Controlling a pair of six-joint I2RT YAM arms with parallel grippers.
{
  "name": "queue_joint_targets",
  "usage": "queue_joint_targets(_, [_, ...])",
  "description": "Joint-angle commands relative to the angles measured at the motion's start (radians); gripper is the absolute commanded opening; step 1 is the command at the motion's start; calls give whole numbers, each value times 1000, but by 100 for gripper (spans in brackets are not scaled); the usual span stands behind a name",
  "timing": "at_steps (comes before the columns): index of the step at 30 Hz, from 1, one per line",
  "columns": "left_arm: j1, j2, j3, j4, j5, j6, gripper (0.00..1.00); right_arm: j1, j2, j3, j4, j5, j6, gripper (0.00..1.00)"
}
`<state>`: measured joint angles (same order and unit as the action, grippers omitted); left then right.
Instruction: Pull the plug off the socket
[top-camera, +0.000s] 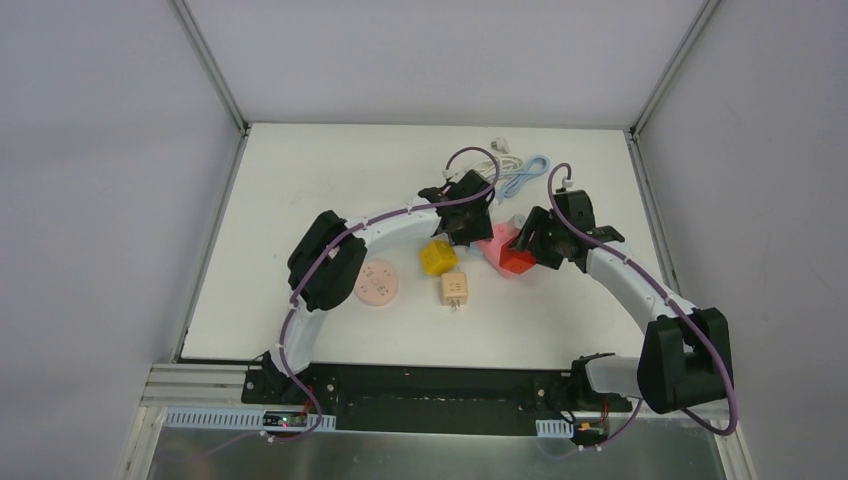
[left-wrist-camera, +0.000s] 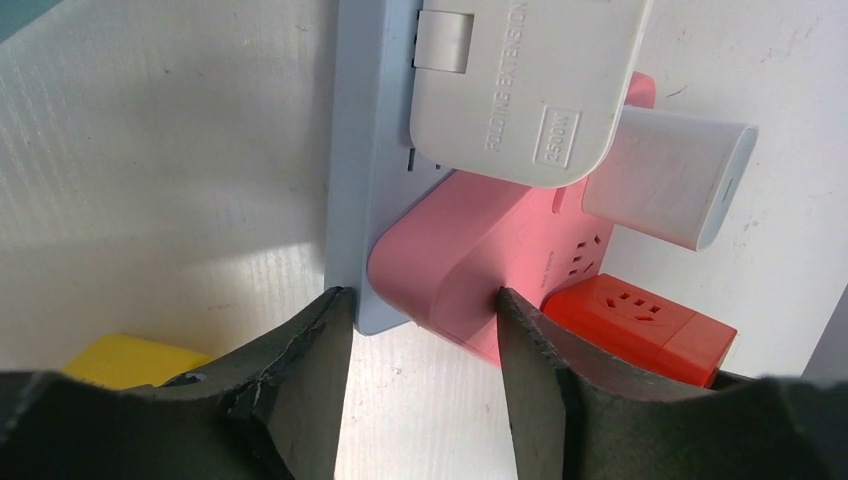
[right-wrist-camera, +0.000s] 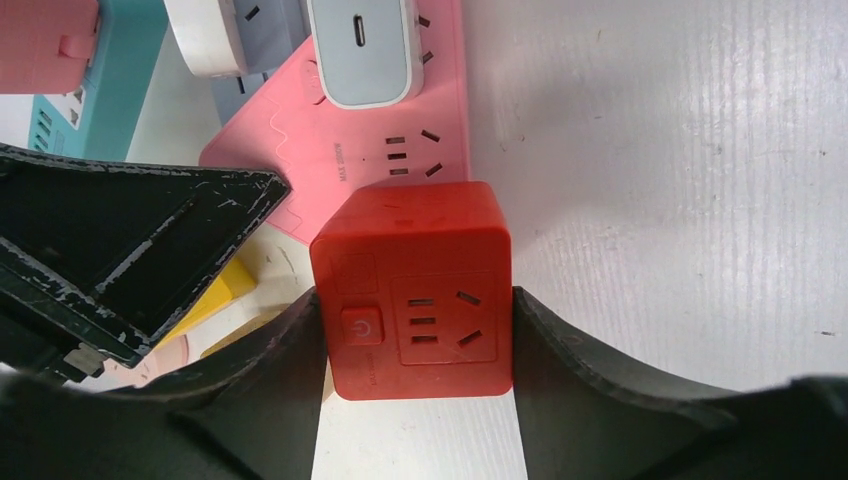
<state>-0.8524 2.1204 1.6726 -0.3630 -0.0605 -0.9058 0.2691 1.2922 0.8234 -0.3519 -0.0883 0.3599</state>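
Observation:
A pink socket strip (top-camera: 494, 242) lies on the white table. A red cube plug (top-camera: 516, 260) sits plugged into its near end. My left gripper (left-wrist-camera: 425, 320) is shut on the pink socket strip (left-wrist-camera: 470, 250): one finger presses a grey-blue strip (left-wrist-camera: 365, 150) lying against it, the other the pink side. My right gripper (right-wrist-camera: 415, 330) is shut on the red cube plug (right-wrist-camera: 415, 290), a finger on each side. A white charger (right-wrist-camera: 360, 50) is also plugged into the pink strip (right-wrist-camera: 400, 140). The red cube also shows in the left wrist view (left-wrist-camera: 640, 325).
A yellow cube (top-camera: 438, 257), a beige plug cube (top-camera: 455, 289) and a pink round disc (top-camera: 376, 282) lie left of the socket. A white folding extension (left-wrist-camera: 530, 80) rests on the strips. White and blue cables (top-camera: 520, 175) lie behind.

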Motion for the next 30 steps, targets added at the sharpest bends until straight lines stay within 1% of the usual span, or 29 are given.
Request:
queue_joint_targets(1, [-23,19,19,-74,-3,-1,52,-29,-80,17,83,-181,38,0])
queue_joint_targets(3, [-23,21,20,-73,-4,0,51,-24,-73,6,114,-201,55,0])
queue_joint_targets(4, [-23,23,22,-72,-4,-1,50,-7,-64,3,120,-175,60,0])
queue_joint_targets(8, [-25,40,47,-89,-2,-3,49,113,-20,20,61,57,36,0])
queue_joint_targets(11, [-25,46,51,-88,1,-4,48,128,-27,22,59,130,35,0])
queue_joint_targets(13, [-27,49,54,-91,2,-3,47,117,-42,36,52,119,24,0])
queue_joint_targets(14, [-28,50,57,-94,0,-1,47,100,-50,42,52,81,23,0])
queue_joint_targets(18, [-33,50,58,-96,-4,2,46,-3,-76,34,104,-188,57,0])
queue_joint_targets(20, [-33,50,58,-96,-5,5,45,-15,-66,31,131,-254,76,0])
queue_joint_targets(21, [-33,50,58,-96,-5,6,45,-6,-51,29,137,-257,82,0])
queue_joint_targets(22, [-33,50,58,-96,-4,8,44,18,-36,35,134,-221,83,0])
queue_joint_targets(24, [-34,50,59,-96,-4,9,44,116,9,79,51,-31,55,0])
queue_joint_targets(25, [-35,50,58,-96,-5,11,44,151,33,106,4,31,49,0])
queue_joint_targets(27, [-36,50,59,-96,-5,14,44,167,65,127,-34,63,55,0])
queue_joint_targets(30, [-37,49,59,-98,-9,17,44,133,65,141,-37,30,69,0])
